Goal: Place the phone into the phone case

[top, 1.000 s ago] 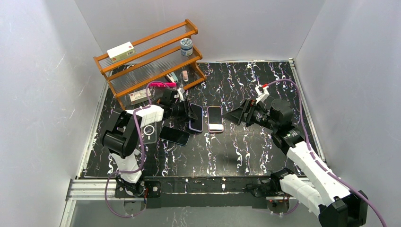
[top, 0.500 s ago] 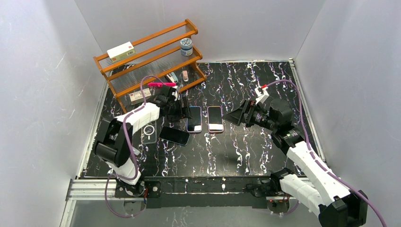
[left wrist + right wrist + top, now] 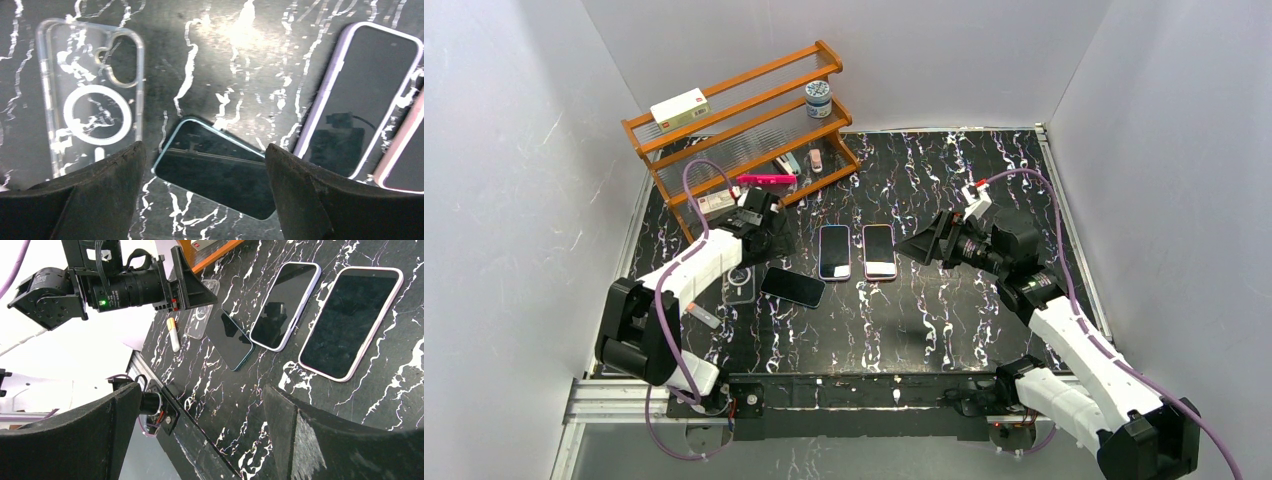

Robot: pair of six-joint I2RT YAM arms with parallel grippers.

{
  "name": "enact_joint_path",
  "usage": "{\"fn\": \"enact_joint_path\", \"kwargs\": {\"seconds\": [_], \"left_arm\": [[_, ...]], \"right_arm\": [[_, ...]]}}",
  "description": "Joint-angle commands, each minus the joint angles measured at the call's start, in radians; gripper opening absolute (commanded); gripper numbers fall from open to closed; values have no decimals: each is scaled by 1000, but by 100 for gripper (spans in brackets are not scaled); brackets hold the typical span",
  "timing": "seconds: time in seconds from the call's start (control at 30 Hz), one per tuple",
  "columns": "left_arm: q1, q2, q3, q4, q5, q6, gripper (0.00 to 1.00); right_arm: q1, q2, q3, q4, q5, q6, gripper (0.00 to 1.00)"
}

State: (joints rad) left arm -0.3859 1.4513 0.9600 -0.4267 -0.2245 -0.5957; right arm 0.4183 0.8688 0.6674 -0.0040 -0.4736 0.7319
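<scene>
A clear phone case [image 3: 739, 282] with a white ring lies flat at the left [image 3: 92, 100]. Just right of it a bare dark phone [image 3: 793, 287] with a teal edge lies at an angle [image 3: 215, 175]. A phone in a lilac case [image 3: 834, 252] and a phone in a pink case [image 3: 879, 251] lie side by side mid-table. My left gripper [image 3: 774, 238] hovers open above the dark phone, nothing between its fingers [image 3: 204, 146]. My right gripper [image 3: 924, 245] is open and empty, just right of the pink-cased phone [image 3: 202, 389].
A wooden rack [image 3: 744, 130] stands at the back left with a white box [image 3: 679, 108], a jar [image 3: 818, 98] and a pink pen [image 3: 766, 179] on it. A small white tube [image 3: 704, 315] lies near the clear case. White walls close in the table.
My left gripper opened and let go of the lilac-cased phone, which now lies flat beside the pink one. The left arm drew back to the left. The right arm barely moved.
</scene>
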Motion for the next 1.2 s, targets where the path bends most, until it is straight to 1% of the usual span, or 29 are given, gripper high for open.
{"fn": "enact_joint_path", "kwargs": {"seconds": [0.0,0.07,0.1,0.2,0.37,0.43,0.57,0.67,0.8,0.93,1.17], "left_arm": [[43,-13,5,-86,-62,37,84],[58,-3,-1,-81,5,29,82],[60,1,-2,-86,19,0,82],[59,-31,-33,-85,4,-119,87],[59,-88,-106,-64,30,-318,90],[61,-85,-118,-76,42,-396,91],[60,-55,-114,-98,78,-505,92],[60,-25,-103,-107,97,-567,93],[61,30,-59,-172,98,-622,95],[59,88,5,-275,57,-663,96],[54,157,95,-364,9,-724,96]], "right_arm": [[-4,8,2,7,8,-19,99],[-4,43,20,-35,0,-26,98],[-3,59,28,-50,-9,-32,98],[-1,89,26,-39,-38,-34,98],[-1,129,36,-66,-35,-30,98],[-2,127,25,-48,-34,-16,98],[0,119,15,-35,-34,-2,98],[0,115,16,-46,-29,-5,98],[0,104,15,-55,-22,-9,97],[0,100,15,-58,-20,-11,97],[0,98,18,-59,-17,-15,98]]}}
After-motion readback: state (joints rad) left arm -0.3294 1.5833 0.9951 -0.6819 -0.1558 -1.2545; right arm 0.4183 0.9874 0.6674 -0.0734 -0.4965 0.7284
